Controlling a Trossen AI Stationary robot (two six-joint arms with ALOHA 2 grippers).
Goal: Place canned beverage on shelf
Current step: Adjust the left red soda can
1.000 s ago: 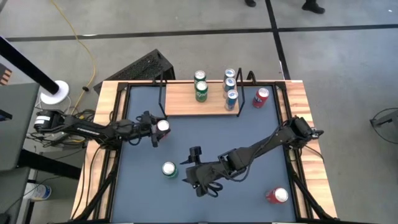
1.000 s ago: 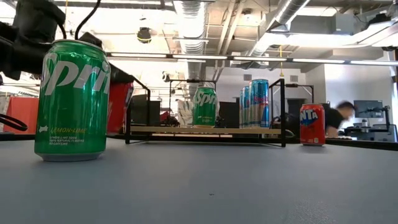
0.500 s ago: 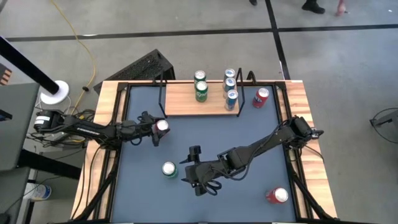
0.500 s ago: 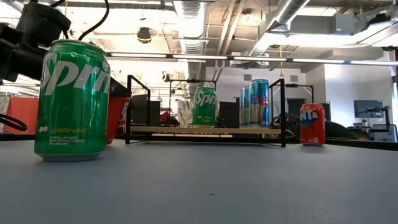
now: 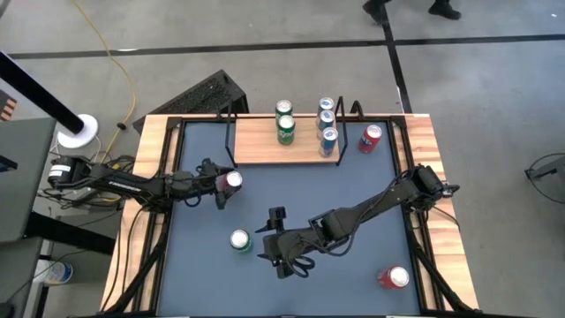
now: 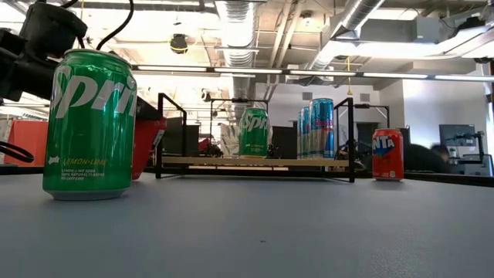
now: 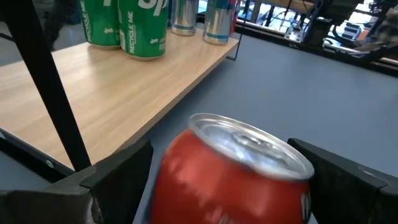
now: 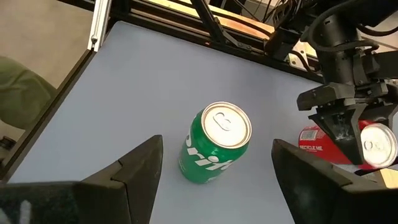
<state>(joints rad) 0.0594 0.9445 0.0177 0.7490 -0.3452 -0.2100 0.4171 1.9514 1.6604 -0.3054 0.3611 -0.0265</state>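
A red can (image 7: pixel 230 186) stands on the blue-grey table just in front of the shelf's (image 5: pixel 265 148) near left corner. My left gripper (image 5: pixel 221 187) is level, with one finger on either side of it. The light-wood shelf carries two green cans (image 5: pixel 284 129) and three blue-silver cans (image 5: pixel 327 120). A green can (image 8: pixel 219 127) stands upright on the table at the near left. My right gripper (image 5: pixel 267 254) hangs open above and to the right of it, pointing slantwise down at it and touching nothing. My left gripper has its two fingers (image 7: pixel 121 171) level on either side of the red can's upper wall (image 7: pixel 177 180), coming from the table's left. Whether the fingers touch the wall, I cannot tell. The can's base is on the table.
Another red can (image 5: pixel 371 138) stands on the table right of the shelf, and a third (image 5: pixel 394 277) sits at the near right corner. The shelf's black wire frame (image 7: pixel 53 93) rises close beside the left gripper. A raised wooden rim (image 5: pixel 150 177) borders the table.
In the low view the red can at my left gripper has sunk from a raised place down to the table top, behind the green can. Neither arm has shifted sideways.
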